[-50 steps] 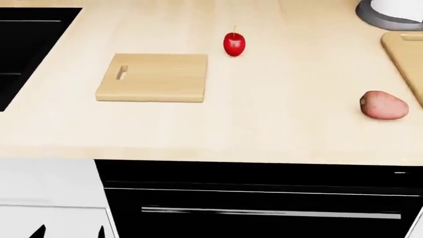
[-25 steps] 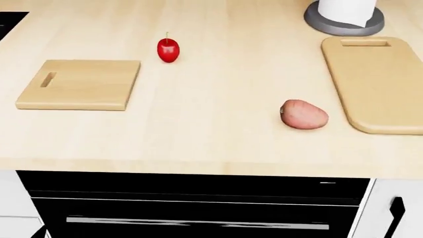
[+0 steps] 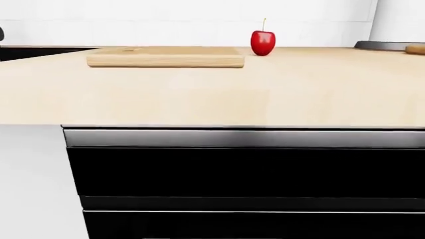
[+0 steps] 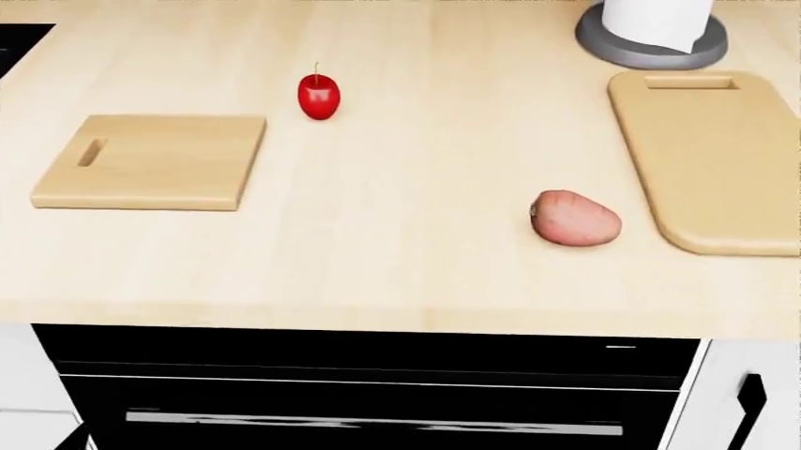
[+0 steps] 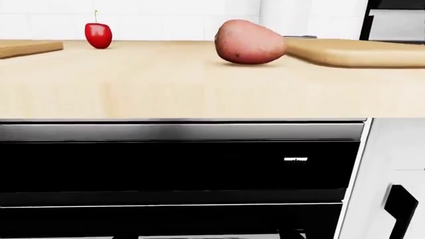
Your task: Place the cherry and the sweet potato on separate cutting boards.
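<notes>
The cherry (image 4: 318, 97) stands on the wooden counter just beyond the far right corner of the square cutting board (image 4: 150, 161). It also shows in the left wrist view (image 3: 262, 43) and the right wrist view (image 5: 97, 35). The sweet potato (image 4: 576, 217) lies on the counter just left of the long rounded cutting board (image 4: 714, 159), and shows in the right wrist view (image 5: 249, 42). Both boards are bare. Both wrist cameras sit low, in front of the counter's edge. My right gripper (image 5: 204, 236) shows only as two dark tips set wide apart. My left gripper just shows at the bottom edge of the picture.
A paper towel holder (image 4: 651, 33) stands at the back, beside the long board. A black oven front (image 4: 363, 394) lies under the counter edge. A dark sink corner (image 4: 19, 42) is at the far left. A black cabinet handle (image 4: 751, 398) is at lower right.
The head view swung to the right, so the boards, cherry and sweet potato slid left in the picture; over the last half second it holds still. Nothing on the counter moved.
</notes>
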You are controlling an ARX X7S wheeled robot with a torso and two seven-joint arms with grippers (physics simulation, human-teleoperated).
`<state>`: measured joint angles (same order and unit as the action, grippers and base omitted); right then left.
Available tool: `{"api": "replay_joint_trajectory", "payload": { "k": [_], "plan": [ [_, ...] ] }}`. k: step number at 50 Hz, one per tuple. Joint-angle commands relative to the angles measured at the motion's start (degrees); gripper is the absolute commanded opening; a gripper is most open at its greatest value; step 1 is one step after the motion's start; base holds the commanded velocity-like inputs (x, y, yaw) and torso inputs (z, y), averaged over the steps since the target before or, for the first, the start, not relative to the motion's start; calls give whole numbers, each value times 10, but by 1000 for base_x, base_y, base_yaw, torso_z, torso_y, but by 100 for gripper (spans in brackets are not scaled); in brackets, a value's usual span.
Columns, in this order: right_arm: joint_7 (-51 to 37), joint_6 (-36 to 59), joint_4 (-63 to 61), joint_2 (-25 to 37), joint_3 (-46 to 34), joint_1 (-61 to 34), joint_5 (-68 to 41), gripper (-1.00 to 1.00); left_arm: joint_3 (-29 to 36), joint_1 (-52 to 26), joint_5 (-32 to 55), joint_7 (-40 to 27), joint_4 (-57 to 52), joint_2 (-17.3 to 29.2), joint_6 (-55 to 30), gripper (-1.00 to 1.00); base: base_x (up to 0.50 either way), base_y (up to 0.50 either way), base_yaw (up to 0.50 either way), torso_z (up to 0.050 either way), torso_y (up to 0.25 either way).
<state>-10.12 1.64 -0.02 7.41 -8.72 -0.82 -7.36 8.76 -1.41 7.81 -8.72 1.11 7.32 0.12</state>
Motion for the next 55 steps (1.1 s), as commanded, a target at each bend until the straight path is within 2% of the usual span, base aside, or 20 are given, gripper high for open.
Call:
{"api": "replay_joint_trajectory", "payload": {
  "k": [1, 41, 49, 55],
  "plan": [
    [-7, -4, -4, 3, -1, 1, -8, 100, 8, 4, 17, 11, -10, 7, 14, 100, 0, 0, 0, 50, 0],
    [-24, -7, 0, 16, -19, -2, -18, 100, 12, 6, 31, -11, -7, 18, 41, 100, 0, 0, 0, 50, 0],
    [-27, -8, -1, 19, -21, -2, -22, 100, 9, -2, 26, -36, -1, 17, 15, 100, 0, 0, 0, 0, 0],
    [-29, -8, -1, 20, -23, -3, -24, 100, 9, -1, 34, -31, 4, 16, 37, 100, 0, 0, 0, 0, 0]
  ]
}}
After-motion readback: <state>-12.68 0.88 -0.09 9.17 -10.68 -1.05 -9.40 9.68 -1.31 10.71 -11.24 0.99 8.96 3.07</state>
